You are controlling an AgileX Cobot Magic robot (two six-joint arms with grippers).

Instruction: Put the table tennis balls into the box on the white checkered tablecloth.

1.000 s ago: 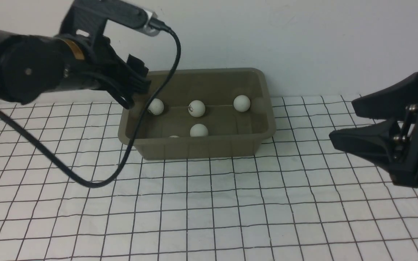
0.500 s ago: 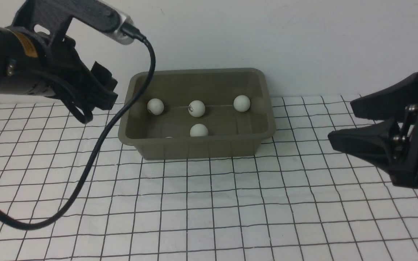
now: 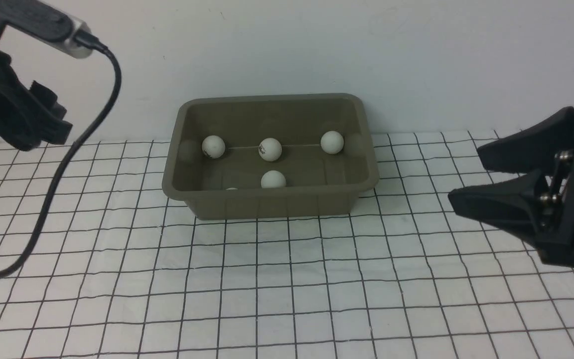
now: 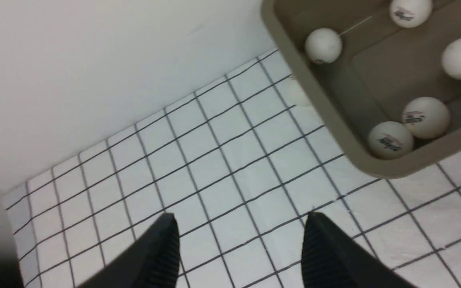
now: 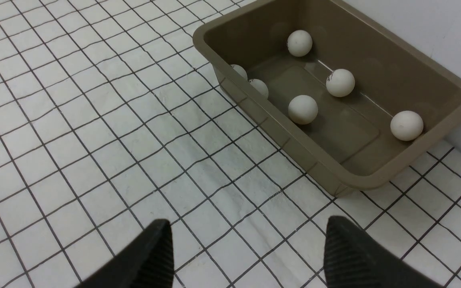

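While six table tennis balls (image 5: pixel 302 109) lie in the box (image 3: pixel 272 204), nothing is gripped.
Left pincer (image 4: pixel 240 222) and right pincer (image 5: pixel 249 226) are held wide apart.

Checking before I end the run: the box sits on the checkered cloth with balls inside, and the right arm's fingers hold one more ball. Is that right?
Not quite. The right gripper holds nothing: the right wrist view shows its fingers apart, with only the tablecloth between them. The rest stands: the box sits on the cloth with table tennis balls inside.
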